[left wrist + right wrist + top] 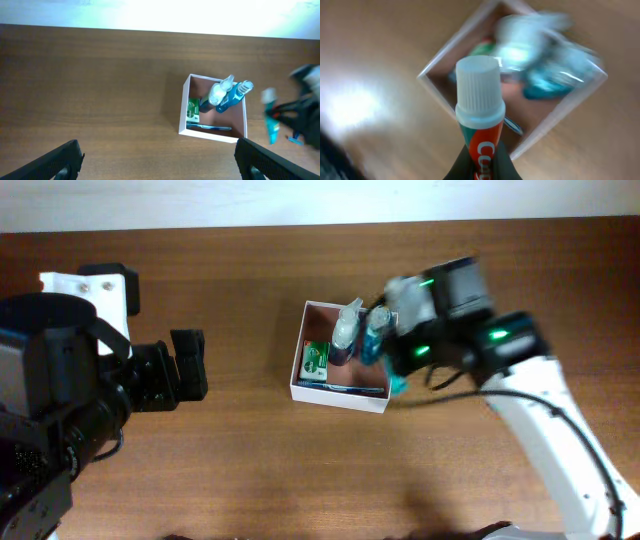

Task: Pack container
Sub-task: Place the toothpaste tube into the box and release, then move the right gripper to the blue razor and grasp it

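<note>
Left gripper [190,366] is hanging with its jaws spread wide and empty, well left of the container [299,366]. The container is sitting mid-table, holding a green soap box [316,360], a clear bottle [346,332] and a blue bottle [376,332]. Right gripper [479,169] is pinching a white-capped toothpaste tube [479,112] just beside the container's right wall.

Surface: I see a brown wood-grain table [250,480], with its far edge meeting a pale strip.
On it: I see the container [335,397], square and white-walled, sitting flat near the table's middle.
</note>
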